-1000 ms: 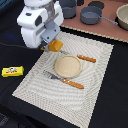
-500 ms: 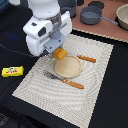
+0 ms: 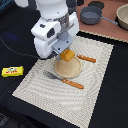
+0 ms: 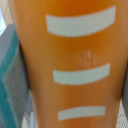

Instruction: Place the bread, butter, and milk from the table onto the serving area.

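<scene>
One loaf, the bread, is clamped in the pincer, hanging just over the plate on the serving area. Wrist view is filled with bread. Butter lies on the black surface, off the mat's edge.

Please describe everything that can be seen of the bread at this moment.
The bread is a small golden-orange loaf. The wrist view fills with its smooth orange surface, crossed by three pale slashes. In the exterior view only one end shows, below the gripper, just over the round tan plate. The gripper appears to hold it; the fingers are mostly hidden. Whether it touches the plate cannot be told.
</scene>
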### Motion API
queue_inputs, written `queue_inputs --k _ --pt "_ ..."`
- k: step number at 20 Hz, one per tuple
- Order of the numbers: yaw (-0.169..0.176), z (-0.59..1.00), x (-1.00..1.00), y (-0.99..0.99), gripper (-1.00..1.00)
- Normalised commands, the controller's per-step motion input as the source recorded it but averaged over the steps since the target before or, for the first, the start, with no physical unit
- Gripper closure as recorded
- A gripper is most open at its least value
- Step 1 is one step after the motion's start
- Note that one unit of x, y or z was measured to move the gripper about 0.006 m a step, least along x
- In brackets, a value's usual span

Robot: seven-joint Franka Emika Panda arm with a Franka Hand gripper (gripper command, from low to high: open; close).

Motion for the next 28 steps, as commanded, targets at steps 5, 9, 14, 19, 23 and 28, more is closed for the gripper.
queue_inputs --k 5,9,14,19,23,28 --pt "-0.004 0.23 0.89 -0.21 1.00" --pt "-0.021 0.13 0.81 -0.25 1.00" --pt "-0.025 0.13 0.75 -0.17 -1.00" --pt "-0.005 0.37 0.55 0.00 -1.00" --pt "-0.019 0.98 0.26 0.14 -1.00" --pt "-0.008 0.82 -0.70 -0.03 -1.00"
